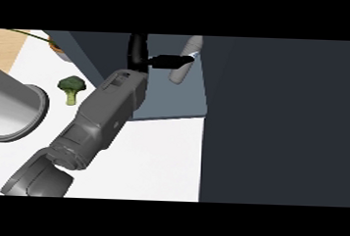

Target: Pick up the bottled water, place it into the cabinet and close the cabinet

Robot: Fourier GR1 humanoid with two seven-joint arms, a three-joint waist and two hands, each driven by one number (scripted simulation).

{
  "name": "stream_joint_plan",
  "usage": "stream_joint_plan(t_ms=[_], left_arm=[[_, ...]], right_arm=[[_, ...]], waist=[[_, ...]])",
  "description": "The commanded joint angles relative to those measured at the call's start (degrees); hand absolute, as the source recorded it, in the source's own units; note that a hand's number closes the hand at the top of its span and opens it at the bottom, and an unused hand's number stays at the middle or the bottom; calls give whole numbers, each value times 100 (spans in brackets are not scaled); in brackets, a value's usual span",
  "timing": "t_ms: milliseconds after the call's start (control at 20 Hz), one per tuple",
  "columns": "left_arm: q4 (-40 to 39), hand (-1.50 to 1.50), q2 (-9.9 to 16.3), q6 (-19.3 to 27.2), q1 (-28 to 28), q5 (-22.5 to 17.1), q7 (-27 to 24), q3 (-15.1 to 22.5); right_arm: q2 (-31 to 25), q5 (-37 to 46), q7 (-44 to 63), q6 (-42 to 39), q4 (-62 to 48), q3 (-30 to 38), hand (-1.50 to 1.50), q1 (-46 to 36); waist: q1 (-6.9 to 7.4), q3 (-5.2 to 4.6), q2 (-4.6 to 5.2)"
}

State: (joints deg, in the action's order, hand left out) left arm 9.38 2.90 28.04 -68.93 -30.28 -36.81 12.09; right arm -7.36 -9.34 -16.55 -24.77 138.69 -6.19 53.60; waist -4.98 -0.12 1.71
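The bottled water (183, 61), probably light, stiff and slick, lies just beyond the left robot hand (154, 59) inside the cabinet (279, 123), the fingers reaching it apparently uncurled; its middle suits a hold.

Grey boxy forearm (98, 122) — panelled, black robot hand (147, 58)

Matt dark cabinet (279, 118) – smooth white counter (147, 158) – shiny metal pot (12, 109).

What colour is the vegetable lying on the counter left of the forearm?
Green: it is a broccoli floret on the white counter, seen in the head view.
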Motion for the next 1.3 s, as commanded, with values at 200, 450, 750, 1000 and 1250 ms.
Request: stream_joint_plan(t_ms=[200,450,750,1000,1250], left_arm=[[111,-150,-269,-588,4,-80,-366,-236],[443,-150,-258,-731,203,-74,-258,-190],[1652,-150,-289,-515,1093,-451,-52,475],[2934,-150,-289,-862,2151,-786,59,1186],[4062,-150,-290,-1250,2731,-815,366,1423]], right_arm=[[91,-287,148,2,186,-46,-150,147],[197,-308,736,266,916,-340,-150,268],[222,54,657,250,797,-579,-150,354],[258,-30,734,401,765,-500,-150,262],[318,146,757,511,801,-673,-150,250]], waist=[[205,9,-94],[358,5,-139],[336,7,-199],[444,6,-233],[558,6,-236]])
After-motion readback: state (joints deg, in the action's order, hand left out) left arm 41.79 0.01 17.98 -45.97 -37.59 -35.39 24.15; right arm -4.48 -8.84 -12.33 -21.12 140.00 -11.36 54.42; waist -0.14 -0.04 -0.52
